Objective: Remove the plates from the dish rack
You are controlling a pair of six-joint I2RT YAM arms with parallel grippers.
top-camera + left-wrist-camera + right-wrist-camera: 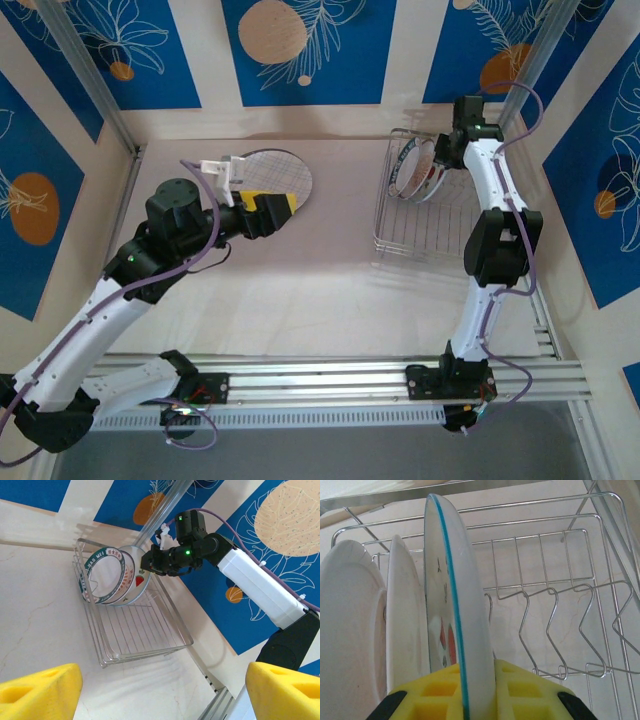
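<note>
The right gripper (466, 692) has its jaws clamped on the rim of a blue-edged plate (445, 595). It stands upright in the dish rack (555, 630) beside two other plates (400, 620), and the slots to its right are free. The left gripper (268, 208), jaws apart and empty, is high above the tabletop, where a crosshatched plate (285, 170) lies flat. The racked plates' faces are partly visible.

The left arm (90, 320) stretches from its base at the near left, forward and inward, with the elbow raised. The left gripper (272, 211) points toward the right side, its yellow fingers (40, 690) spread wide apart. The right arm (497, 190) rises from its base, bends at the elbow and reaches to the far right. The right gripper (465, 695) is clamped on the rim of an upright blue-edged plate (445, 595).
</note>
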